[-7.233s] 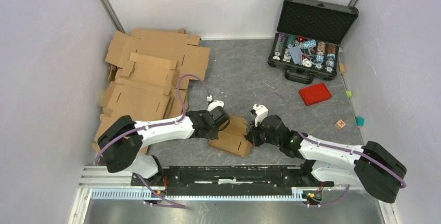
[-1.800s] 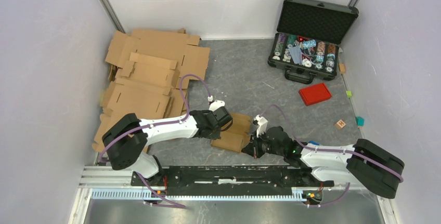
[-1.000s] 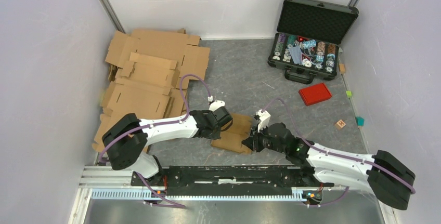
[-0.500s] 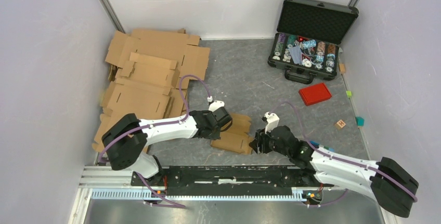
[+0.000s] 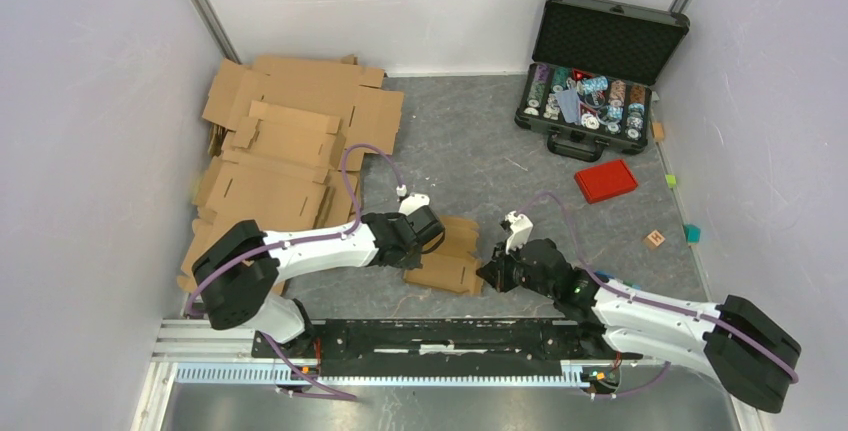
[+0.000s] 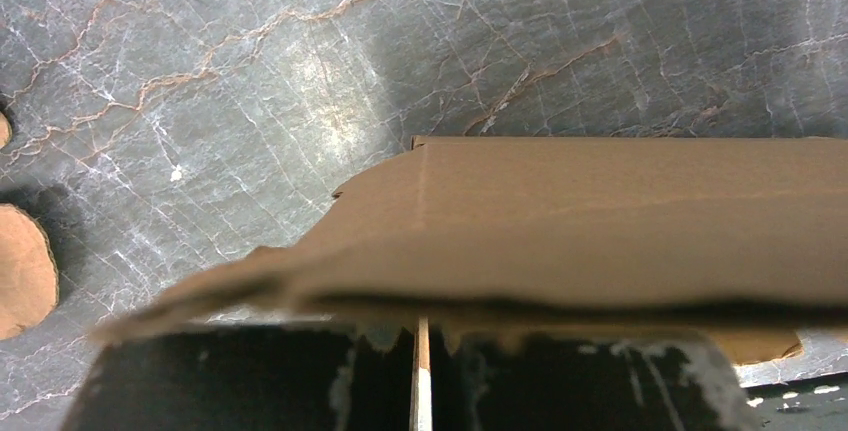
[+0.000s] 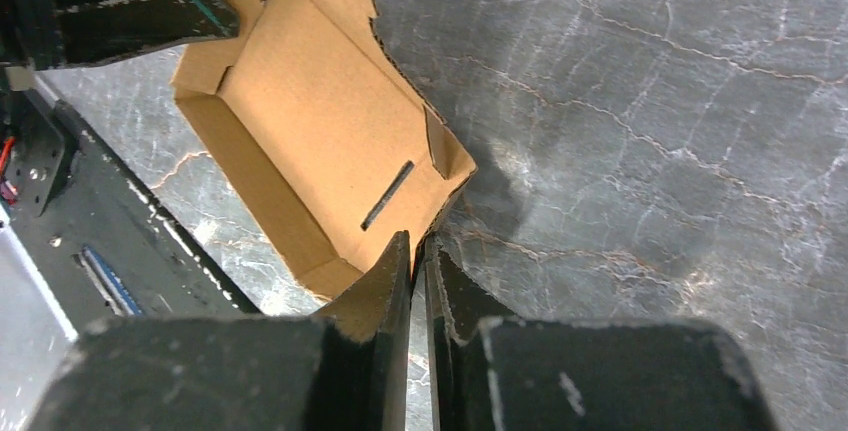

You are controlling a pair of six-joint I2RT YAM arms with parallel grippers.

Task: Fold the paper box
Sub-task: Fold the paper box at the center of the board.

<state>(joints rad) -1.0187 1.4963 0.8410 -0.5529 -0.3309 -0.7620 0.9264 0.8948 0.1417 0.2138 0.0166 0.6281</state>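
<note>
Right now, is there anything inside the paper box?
The paper box shows only a bare cardboard floor with a slot; nothing loose. Its far end is partly hidden by the left end effector.

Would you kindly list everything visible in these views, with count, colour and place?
paper box: one, brown, near centre, between the grippers, partly folded
cardboard sheets: many, brown, piled far left
case: one, black, open, far right corner
chips: many, mixed colours, inside the case
lid: one, red, in front of the case
blocks: four, two tan, green and teal, along the right edge
table: one, grey marbled
arms: two, white and black, near edge
left gripper: black, shut on a box flap
right gripper: black, shut, tips at the box's corner
</note>
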